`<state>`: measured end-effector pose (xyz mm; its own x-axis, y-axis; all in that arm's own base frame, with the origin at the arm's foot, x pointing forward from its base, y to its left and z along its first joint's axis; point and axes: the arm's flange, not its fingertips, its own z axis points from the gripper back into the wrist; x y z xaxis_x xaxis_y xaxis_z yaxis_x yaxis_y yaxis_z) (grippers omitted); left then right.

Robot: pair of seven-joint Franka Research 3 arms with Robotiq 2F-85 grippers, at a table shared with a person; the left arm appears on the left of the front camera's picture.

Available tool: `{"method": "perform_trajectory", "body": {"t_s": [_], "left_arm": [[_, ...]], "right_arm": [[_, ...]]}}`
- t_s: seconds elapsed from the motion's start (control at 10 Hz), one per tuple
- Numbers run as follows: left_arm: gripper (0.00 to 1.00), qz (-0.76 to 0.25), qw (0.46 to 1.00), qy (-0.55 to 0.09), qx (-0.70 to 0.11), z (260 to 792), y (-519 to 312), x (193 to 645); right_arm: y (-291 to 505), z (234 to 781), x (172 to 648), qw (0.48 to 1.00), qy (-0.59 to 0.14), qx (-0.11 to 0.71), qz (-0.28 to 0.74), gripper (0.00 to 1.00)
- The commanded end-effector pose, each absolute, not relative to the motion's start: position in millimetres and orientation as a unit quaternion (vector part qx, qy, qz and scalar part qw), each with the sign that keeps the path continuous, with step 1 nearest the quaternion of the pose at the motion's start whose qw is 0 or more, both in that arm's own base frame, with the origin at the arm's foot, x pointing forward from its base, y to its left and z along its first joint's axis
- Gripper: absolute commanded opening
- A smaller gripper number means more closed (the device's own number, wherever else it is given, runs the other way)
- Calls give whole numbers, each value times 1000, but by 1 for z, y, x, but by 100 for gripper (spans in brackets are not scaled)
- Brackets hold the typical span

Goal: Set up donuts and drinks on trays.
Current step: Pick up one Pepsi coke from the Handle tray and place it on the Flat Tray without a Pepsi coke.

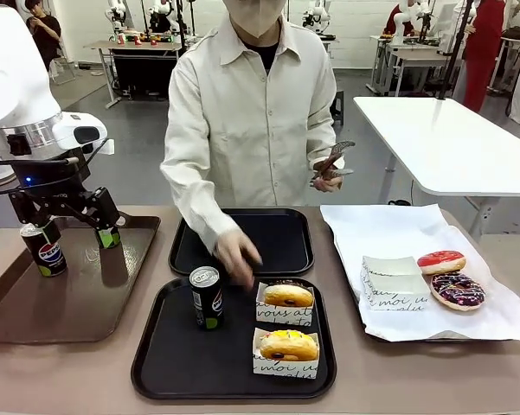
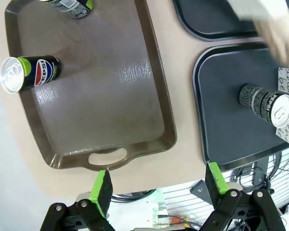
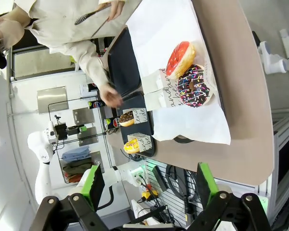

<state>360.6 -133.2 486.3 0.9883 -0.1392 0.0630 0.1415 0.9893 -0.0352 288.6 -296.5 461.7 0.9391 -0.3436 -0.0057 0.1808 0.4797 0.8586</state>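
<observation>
Saw L pincer (image 1: 73, 229) wide open above brown tray (image 1: 78, 303), gripping nothing, close by one can (image 1: 45, 248) w/o a clear touch. Saw R pincer (image 3: 150, 180) wide open too, empty. Found another can (image 1: 208, 296) & one chocolate & one yellow donut (image 1: 287, 296) in boxes on near black tray (image 1: 164, 363). Could make out person's hand (image 1: 238, 258), slightly blurred. Spotted third can (image 2: 69, 5) cut off at top edge.

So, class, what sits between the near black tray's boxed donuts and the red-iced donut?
A white lettered paper box, lying on the paper-lined tray; the front view shows it.
</observation>
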Motion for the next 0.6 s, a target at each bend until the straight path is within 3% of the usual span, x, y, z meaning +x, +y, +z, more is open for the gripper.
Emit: {"method": "perform_trajectory", "body": {"t_s": [0.0,0.2,0.3,0.5], "left_arm": [[100,-94,995,-6,-32,486,-96,393],[100,-94,996,3,3,485,-51,430],[100,-57,998,-23,30,476,-29,435],[100,-44,999,-9,7,483,9,473]], "right_arm": [[-298,463,289,850,-90,496,-150,100],[-298,463,289,850,-90,496,-150,100],[-298,463,289,850,-90,496,-150,100],[-298,463,289,850,-90,496,-150,100]]}}
